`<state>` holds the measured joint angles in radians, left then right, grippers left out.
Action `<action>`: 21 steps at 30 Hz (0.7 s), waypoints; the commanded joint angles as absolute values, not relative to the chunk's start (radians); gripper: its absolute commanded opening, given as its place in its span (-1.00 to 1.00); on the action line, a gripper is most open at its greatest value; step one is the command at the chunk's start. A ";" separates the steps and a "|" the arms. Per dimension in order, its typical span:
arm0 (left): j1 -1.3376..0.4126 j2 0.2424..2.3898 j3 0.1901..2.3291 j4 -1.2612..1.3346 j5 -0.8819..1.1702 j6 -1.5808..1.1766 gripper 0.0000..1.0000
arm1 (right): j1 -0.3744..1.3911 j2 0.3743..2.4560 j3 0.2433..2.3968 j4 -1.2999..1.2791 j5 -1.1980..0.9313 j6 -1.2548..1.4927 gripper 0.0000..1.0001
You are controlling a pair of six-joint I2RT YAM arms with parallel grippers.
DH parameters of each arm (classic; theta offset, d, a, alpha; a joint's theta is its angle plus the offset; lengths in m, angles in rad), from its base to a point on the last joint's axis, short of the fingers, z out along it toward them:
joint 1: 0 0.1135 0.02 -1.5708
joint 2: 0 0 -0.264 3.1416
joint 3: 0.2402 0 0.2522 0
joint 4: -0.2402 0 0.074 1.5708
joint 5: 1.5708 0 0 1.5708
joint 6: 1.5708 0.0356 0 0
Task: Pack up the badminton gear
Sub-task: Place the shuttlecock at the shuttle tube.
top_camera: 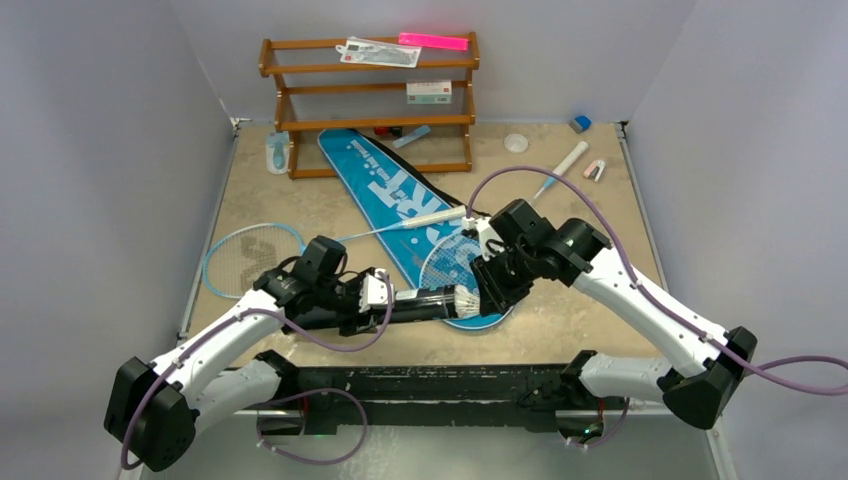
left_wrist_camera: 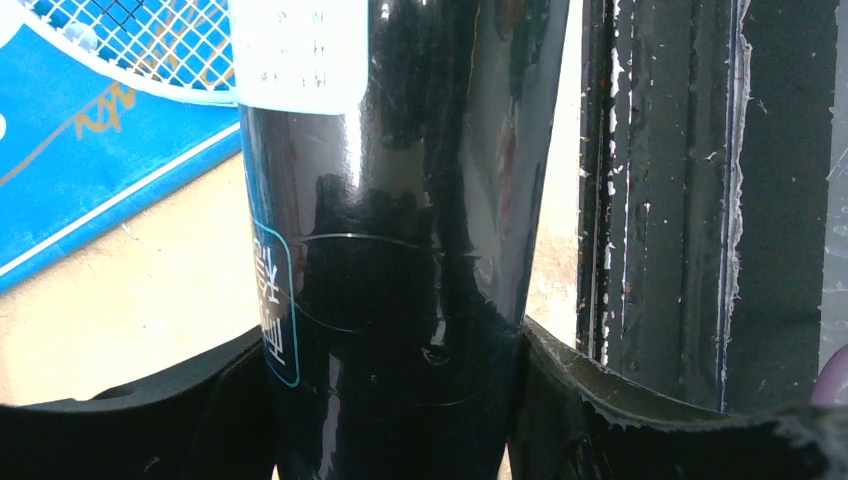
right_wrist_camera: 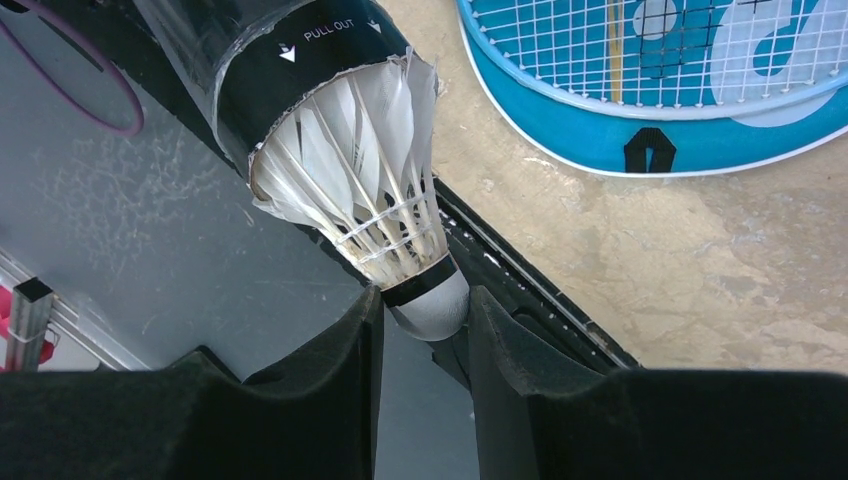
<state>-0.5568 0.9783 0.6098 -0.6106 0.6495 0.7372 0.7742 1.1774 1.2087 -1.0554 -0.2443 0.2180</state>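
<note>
My left gripper (top_camera: 392, 302) (left_wrist_camera: 395, 400) is shut on the black tube (top_camera: 425, 303) (left_wrist_camera: 400, 180), which lies level above the table's near edge. At the tube's open mouth a white feather shuttlecock (top_camera: 466, 300) (right_wrist_camera: 365, 175) sits with its feathers partly inside. My right gripper (top_camera: 487, 290) (right_wrist_camera: 425, 318) is shut on its white cork. The blue bag (top_camera: 395, 195) (right_wrist_camera: 640, 140) lies diagonally on the table, and one racket's head (top_camera: 450, 262) (right_wrist_camera: 640, 45) rests on it. Another light-blue racket (top_camera: 250, 258) lies to the left, its white handle (top_camera: 435, 217) across the bag.
A brown wooden rack (top_camera: 370, 100) stands at the back with small items on it. A pale-blue bottle (top_camera: 277, 152) lies left of it. A white racket handle (top_camera: 560, 168), a clear disc (top_camera: 516, 143) and a blue cube (top_camera: 580, 123) sit back right. A black rail (top_camera: 430, 385) runs along the near edge.
</note>
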 commanded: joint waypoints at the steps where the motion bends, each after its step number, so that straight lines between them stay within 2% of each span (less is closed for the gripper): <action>1: -0.568 0.978 0.658 -0.594 0.661 0.759 -0.32 | 0.782 1.194 1.273 -1.039 -0.249 0.191 -0.68; 5: -0.569 0.976 0.655 -0.591 0.665 0.761 -0.32 | 0.782 1.201 1.291 -1.032 -0.252 0.182 -0.38; 9: -0.570 0.981 0.657 -0.591 0.670 0.757 -0.32 | 0.781 1.196 1.302 -1.006 -0.255 0.184 -0.39; 14: -0.569 0.982 0.657 -0.591 0.676 0.756 -0.32 | 0.781 1.224 1.318 -0.990 -0.259 0.184 -0.59; 18: -0.569 0.983 0.657 -0.591 0.678 0.753 -0.32 | 0.782 1.233 1.333 -0.975 -0.247 0.183 -0.24; 21: -0.571 0.980 0.657 -0.590 0.676 0.747 -0.32 | 0.781 1.230 1.340 -0.963 -0.251 0.181 -0.16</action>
<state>-0.5591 0.9848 0.6117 -0.6163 0.6342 0.7364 0.7742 1.2343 1.2835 -1.0336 -0.2436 0.1963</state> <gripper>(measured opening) 0.645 0.404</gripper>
